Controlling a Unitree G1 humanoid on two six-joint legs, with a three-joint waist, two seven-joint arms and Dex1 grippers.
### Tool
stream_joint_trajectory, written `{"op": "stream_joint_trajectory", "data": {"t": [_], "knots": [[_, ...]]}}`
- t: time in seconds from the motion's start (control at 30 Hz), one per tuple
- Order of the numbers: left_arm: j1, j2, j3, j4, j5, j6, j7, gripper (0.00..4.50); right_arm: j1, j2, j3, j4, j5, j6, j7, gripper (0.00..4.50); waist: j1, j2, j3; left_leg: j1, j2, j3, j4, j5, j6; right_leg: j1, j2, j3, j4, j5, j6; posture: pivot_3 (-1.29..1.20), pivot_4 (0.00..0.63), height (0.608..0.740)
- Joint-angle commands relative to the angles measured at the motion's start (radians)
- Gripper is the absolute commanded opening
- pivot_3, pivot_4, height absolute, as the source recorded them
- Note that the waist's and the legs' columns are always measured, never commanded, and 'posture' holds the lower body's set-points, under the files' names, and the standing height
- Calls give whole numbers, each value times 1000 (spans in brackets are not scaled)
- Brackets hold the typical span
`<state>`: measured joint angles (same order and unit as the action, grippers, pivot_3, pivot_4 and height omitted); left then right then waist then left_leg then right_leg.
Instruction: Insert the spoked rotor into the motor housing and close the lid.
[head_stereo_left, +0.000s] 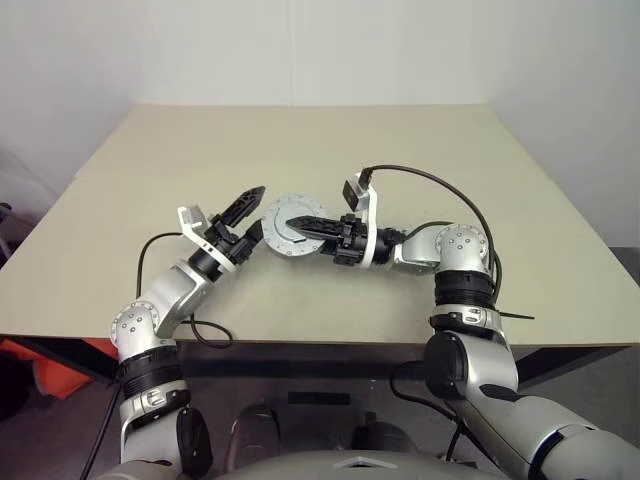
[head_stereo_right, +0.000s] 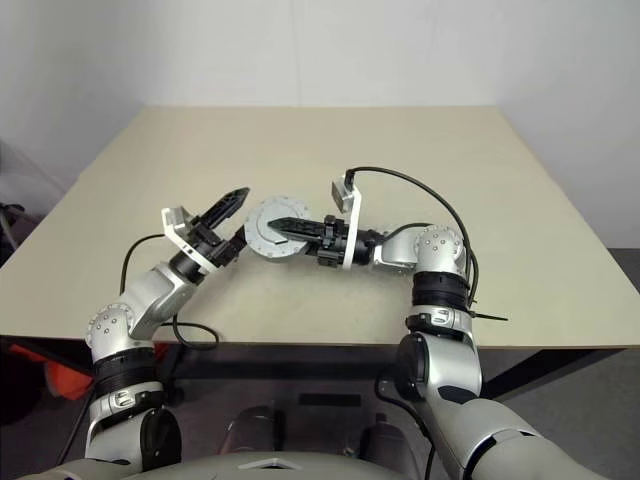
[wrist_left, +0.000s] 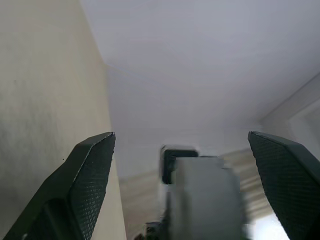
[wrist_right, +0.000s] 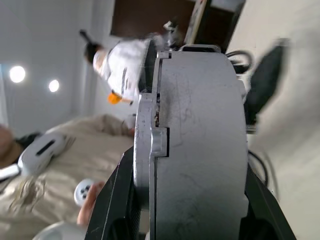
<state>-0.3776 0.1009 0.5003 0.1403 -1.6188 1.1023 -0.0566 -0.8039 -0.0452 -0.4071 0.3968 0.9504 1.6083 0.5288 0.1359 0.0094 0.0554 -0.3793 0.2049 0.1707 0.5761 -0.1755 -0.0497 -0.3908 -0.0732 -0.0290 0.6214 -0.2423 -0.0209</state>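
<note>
A thick grey round part, the motor housing (wrist_right: 200, 150), hangs above the table's middle with my right gripper (head_stereo_left: 292, 226) shut on it, one finger across each flat side. In the right wrist view it shows edge-on, with the thinner lid (wrist_right: 143, 150) lying against it along a seam. The smooth grey face (head_stereo_right: 262, 235) points up toward the head camera. The spoked rotor is hidden. My left gripper (head_stereo_left: 250, 216) stands open just left of the housing, apart from it; its fingers (wrist_left: 90, 180) are spread wide with nothing between them.
The beige table (head_stereo_left: 450, 170) runs wide on all sides, its front edge close below both arms. Black cables loop from each wrist. In the right wrist view, a person's hand (wrist_right: 90, 202) with a white controller shows in the background.
</note>
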Motion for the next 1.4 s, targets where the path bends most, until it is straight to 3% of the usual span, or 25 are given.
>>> {"op": "stream_joint_trajectory", "data": {"t": [0.03,0.6,0.87,0.97,1.07,1.4], "knots": [[9,24,-57,-17,-66,46,4,4482,-16,-7,13,-42,39,-6,47,2052,0,0,0,0,0,0,0,0,0,0,0,0,0,0,0,0,0,740],[50,80,-180,-88,-162,14,-10,4482,-5,-44,104,0,-16,-84,109,2052,0,0,0,2,0,0,1,0,-1,1,0,0,2,0,0,0,0,740],[60,86,-212,-96,-110,-23,-25,4482,-6,-49,114,-4,-19,-101,118,2052,0,0,0,2,0,0,2,1,-1,2,0,0,2,0,0,0,0,740],[64,87,-218,-96,-89,-34,-31,3948,-7,-49,114,-1,-20,-106,116,2052,0,0,0,2,0,0,2,1,-1,2,0,0,2,0,0,0,0,740],[67,88,-216,-92,-77,-48,-37,2929,-5,-49,116,2,-22,-111,115,2052,0,0,0,2,0,0,3,1,-1,2,0,0,2,0,0,0,0,740],[75,86,-222,-82,-56,-66,-49,2852,-6,-48,117,3,-24,-119,113,2052,0,0,0,2,0,0,3,1,-1,2,0,0,3,0,0,0,0,740]]}}
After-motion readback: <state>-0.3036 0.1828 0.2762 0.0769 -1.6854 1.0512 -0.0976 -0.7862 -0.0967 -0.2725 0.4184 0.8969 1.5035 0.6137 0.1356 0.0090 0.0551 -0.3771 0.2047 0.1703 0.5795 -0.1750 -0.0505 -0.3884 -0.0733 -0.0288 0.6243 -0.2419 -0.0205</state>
